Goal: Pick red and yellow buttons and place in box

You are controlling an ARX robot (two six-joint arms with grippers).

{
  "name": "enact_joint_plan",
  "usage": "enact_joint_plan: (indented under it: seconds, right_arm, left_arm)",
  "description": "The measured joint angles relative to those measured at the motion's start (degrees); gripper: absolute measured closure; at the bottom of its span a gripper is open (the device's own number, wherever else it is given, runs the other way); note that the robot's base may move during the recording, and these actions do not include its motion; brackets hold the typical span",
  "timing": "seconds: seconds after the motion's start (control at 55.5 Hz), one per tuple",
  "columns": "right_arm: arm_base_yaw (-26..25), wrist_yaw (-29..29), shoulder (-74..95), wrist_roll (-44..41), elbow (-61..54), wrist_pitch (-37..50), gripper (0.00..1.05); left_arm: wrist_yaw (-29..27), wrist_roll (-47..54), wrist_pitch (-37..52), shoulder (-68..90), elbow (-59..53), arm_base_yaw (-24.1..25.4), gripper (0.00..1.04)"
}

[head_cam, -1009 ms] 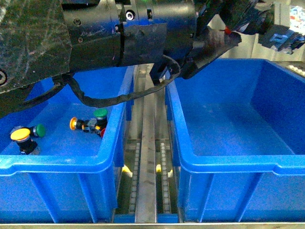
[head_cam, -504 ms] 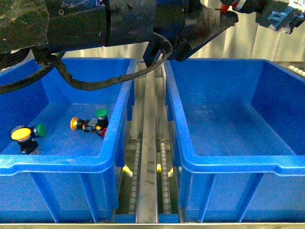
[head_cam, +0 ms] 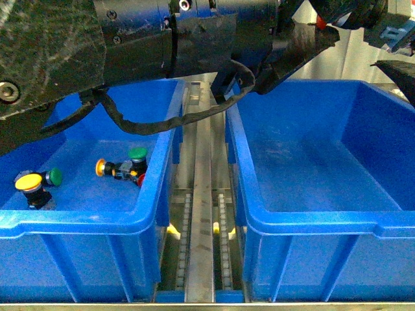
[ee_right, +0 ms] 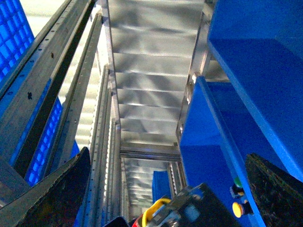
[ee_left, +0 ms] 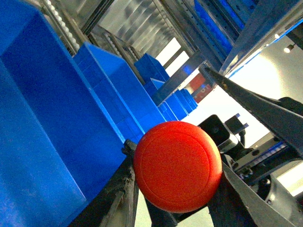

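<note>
Left hand [ee_left: 176,196] dipped slightly over blue plastic bin [head_cam: 311,223], pinching red mushroom-cap push button [ee_left: 177,172]: light, rigid, slick dome; grip body.

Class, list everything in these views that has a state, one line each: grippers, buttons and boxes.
Left gripper, shut on the red button.
Right gripper, open, the red button's back end between its fingers.
Right box, no button on its visible floor.
Left box, holding loose buttons.
Yellow button, standing cap up in the left box.
Orange-yellow button, lying on its side.
</note>
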Motion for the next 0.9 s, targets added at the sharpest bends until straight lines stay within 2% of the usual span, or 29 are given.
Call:
enact_joint_plan:
  seconds: [0.504,0.648,0.702,0.81,0.9]
  right_arm:
    - [-0.48,0.87,-2.05,1.33,0.63,-2.64,0.08]
    - [-1.33,0.96,-2.23,1.27,0.63,-3.39,0.28]
    - [-2.23,0.76,-2.25,1.27,0.61,-3.96,0.41]
    - [-3.72,0.33,-2.25,1.05,0.26,-4.42,0.59]
    - [-4.66,-0.07,-2.25,1.05,0.11,-4.68,0.62]
  left_arm:
    - [-1.05,-1.27,0.33,4.81,3.98,-1.31,0.73]
    - [-1.42,-2.01,0.33,6.05,5.51,-1.99,0.73]
    - [-1.75,-2.38,0.33,6.91,6.51,-2.49,0.73]
    - [-2.40,-2.64,0.28,8.00,7.76,-3.23,0.73]
    - [-2.58,-2.71,-0.11,8.81,8.46,-3.67,0.73]
